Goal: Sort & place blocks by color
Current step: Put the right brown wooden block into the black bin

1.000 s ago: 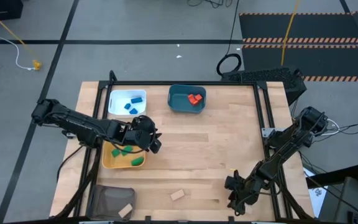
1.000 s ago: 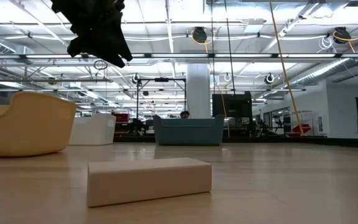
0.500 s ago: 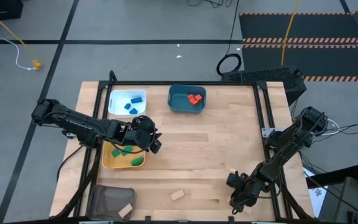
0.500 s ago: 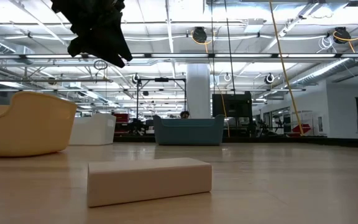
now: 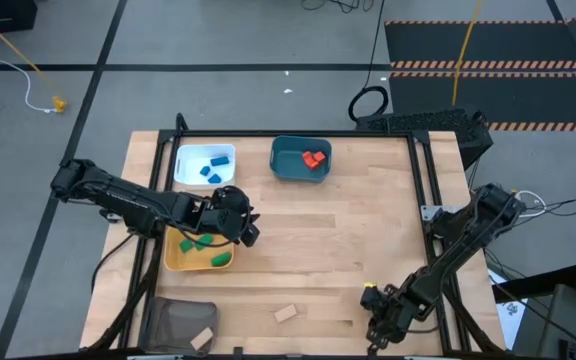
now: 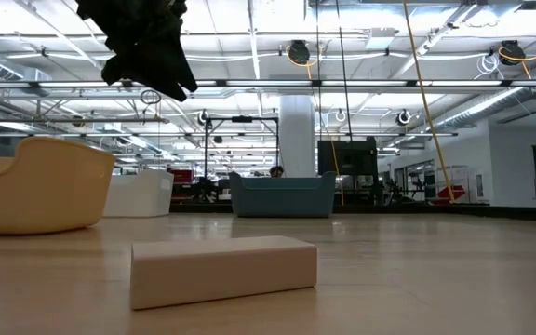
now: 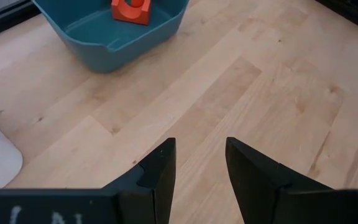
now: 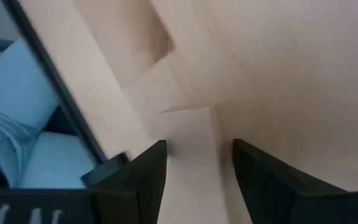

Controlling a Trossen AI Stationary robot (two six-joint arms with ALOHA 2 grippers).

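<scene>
From above, the left pincer [image 5: 240,228] is hanging over the edge of the yellow tray [image 5: 178,260], where green blocks [image 5: 204,241] are lying. Blue blocks [image 5: 215,160] are sitting in the white tray [image 5: 184,170], and red blocks [image 5: 314,159] in the teal tray [image 5: 284,168]. One tan block [image 5: 285,313] is lying on the tabletop [image 5: 348,230]; another may be resting in the dark mesh tray [image 5: 168,322]. The right pincer [image 5: 380,315] is sitting low near the front edge.

From the low view, the tan block [image 6: 222,268] is lying flat.

The left wrist view is showing its fingers [image 7: 160,171] a little apart, holding nothing.

The right wrist view is showing its fingers [image 8: 151,171] apart, empty.
</scene>
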